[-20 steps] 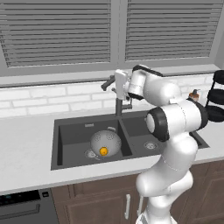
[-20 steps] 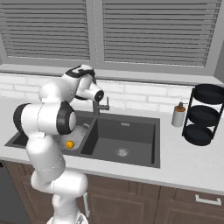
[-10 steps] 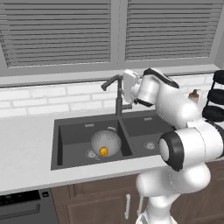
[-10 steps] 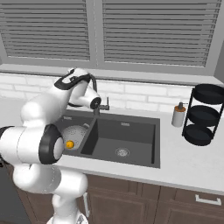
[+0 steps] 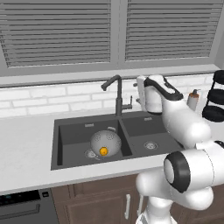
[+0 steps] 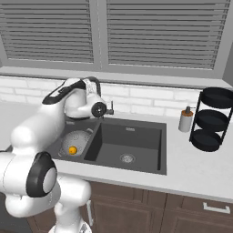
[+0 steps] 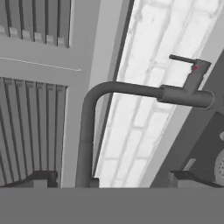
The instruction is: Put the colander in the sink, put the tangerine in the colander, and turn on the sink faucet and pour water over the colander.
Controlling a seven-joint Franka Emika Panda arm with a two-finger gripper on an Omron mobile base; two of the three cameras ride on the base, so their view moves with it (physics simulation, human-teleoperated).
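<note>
At the bottom of the hand view the two dark fingers [image 7: 41,178] stand wide apart with nothing between them, one at the lower left and one at the lower right, and the sink faucet [image 7: 131,94] lies between and beyond them, rolled on its side in this view, its spout bending down toward the lower left and its small side lever at the upper right. In the left base view the white arm fills the lower right, its hand end raised at centre right, just right of the faucet [image 5: 117,94] and above the right basin. The tabletop [image 5: 26,144] runs across the middle, with the dark sink [image 5: 68,135] set into it. The colander [image 5: 106,142] sits in the left basin, and the tangerine [image 5: 103,151] rests inside it at its near side. In the right base view the arm covers part of the left basin, yet the colander [image 6: 77,140] and the tangerine [image 6: 72,149] show below it. Farther right on the tabletop stand a white soap dispenser [image 6: 185,119] and a black tiered rack [image 6: 213,119]. Behind them are a white brick wall [image 5: 43,98] and slatted window blinds [image 5: 57,30].
</note>
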